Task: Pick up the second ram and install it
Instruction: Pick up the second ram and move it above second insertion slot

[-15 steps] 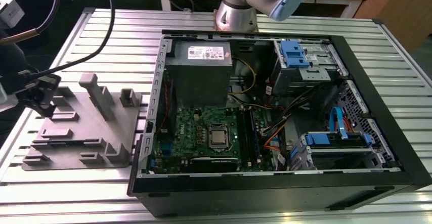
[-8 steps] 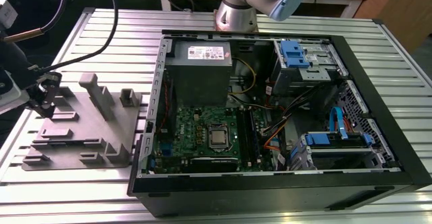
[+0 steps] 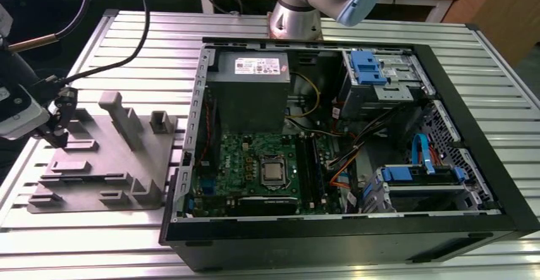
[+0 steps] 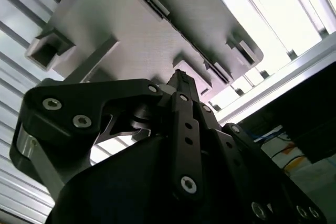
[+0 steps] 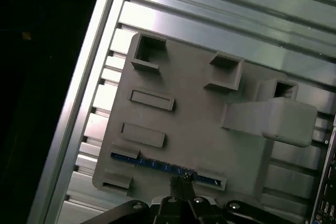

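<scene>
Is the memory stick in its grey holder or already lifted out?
In the holder: in the first wrist view the second ram sits edge-up in a slot of the grey fixture, the hand close by.

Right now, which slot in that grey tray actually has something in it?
The long slot nearest the end effector: a thin blue strip, likely the second ram, sits in it. The other pockets look empty.

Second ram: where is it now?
In the first wrist view the second ram sits on edge in a slot of the grey fixture plate, by the gripper; the plate lies at the exterior view's left, beside the open computer case.
</scene>
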Robot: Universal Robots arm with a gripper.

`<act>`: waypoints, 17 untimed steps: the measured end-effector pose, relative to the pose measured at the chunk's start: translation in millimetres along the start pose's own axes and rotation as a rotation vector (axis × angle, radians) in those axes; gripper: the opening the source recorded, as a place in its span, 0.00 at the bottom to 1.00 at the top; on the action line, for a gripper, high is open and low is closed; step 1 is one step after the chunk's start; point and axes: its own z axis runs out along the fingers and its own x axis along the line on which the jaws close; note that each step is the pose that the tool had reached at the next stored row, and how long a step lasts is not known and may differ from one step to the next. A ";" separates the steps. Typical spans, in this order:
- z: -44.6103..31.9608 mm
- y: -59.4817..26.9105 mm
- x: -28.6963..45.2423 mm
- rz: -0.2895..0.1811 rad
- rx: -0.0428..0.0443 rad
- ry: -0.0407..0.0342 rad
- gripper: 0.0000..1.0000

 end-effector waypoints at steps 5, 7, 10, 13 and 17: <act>1.7 -0.1 0.0 -0.090 -0.0029 0.0041 0.07; 2.3 -0.1 0.1 -0.126 -0.0040 0.0056 0.07; 3.4 -0.2 0.1 -0.181 -0.0058 0.0080 0.07; 4.3 -0.2 0.1 -0.235 -0.0076 0.0105 0.07; 5.7 -0.3 0.2 -0.308 -0.0099 0.0137 0.07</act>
